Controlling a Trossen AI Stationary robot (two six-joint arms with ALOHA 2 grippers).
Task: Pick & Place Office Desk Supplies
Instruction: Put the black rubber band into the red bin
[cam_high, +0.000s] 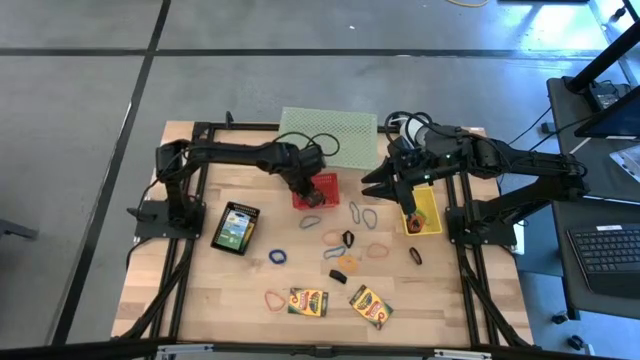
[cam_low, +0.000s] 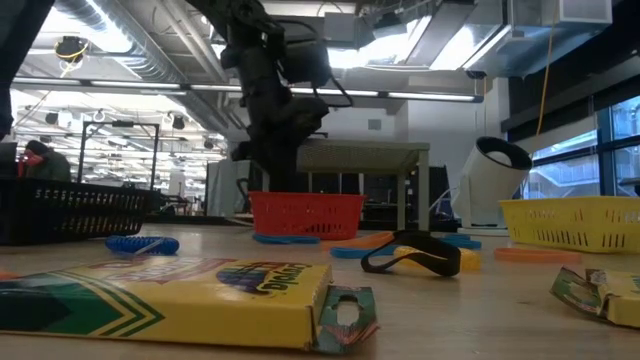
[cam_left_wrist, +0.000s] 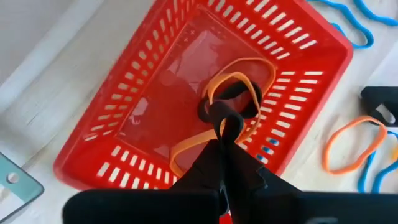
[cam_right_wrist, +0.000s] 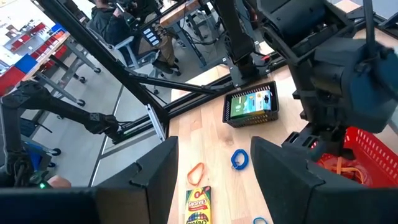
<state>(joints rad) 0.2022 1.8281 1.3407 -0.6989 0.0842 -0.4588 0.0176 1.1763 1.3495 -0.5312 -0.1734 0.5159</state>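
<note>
Directly beneath left end effector, orange rubber band, red basket

A pale green mesh stand lies at the table's top centre in the high view. A white round device sits right of centre in the low view. A person sits at upper left in the right wrist view.

You're in a robotics lab or workshop — bare grey concrete floor, exposed silver ceiling ducts, rows of black metal-framed workbenches with a seated person behind, and a black laptop keyboard beside the pale wooden table.
</note>
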